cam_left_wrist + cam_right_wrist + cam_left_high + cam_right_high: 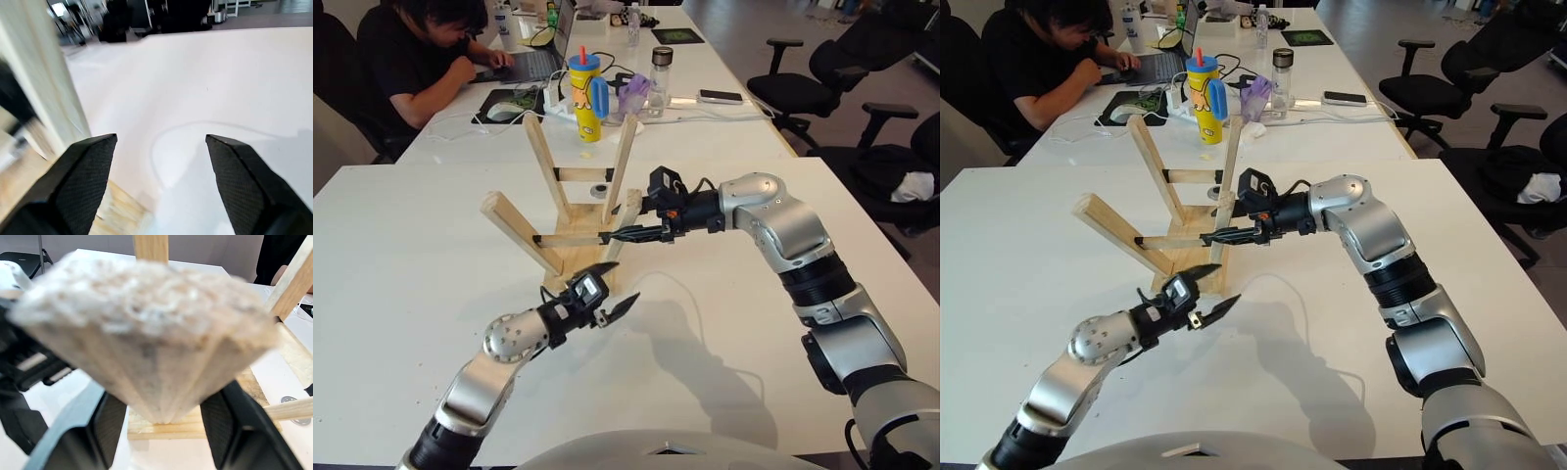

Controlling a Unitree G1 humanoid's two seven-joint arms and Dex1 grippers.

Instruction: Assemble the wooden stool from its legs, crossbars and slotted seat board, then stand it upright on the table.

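The wooden stool lies upside down on the white table, its seat board flat and its legs pointing up and splaying outward. Crossbars join the legs. My right gripper is shut on the short front leg nearest it, and that leg's end grain sits between the fingers. My left gripper hovers open just in front of the seat board's near edge, with bare table between its fingers. A pale leg stands beside it.
A small round metal part lies behind the stool. On the far table stand a yellow cup, a clear bottle, a phone and a laptop. Office chairs stand to the right. White table stretches left and front.
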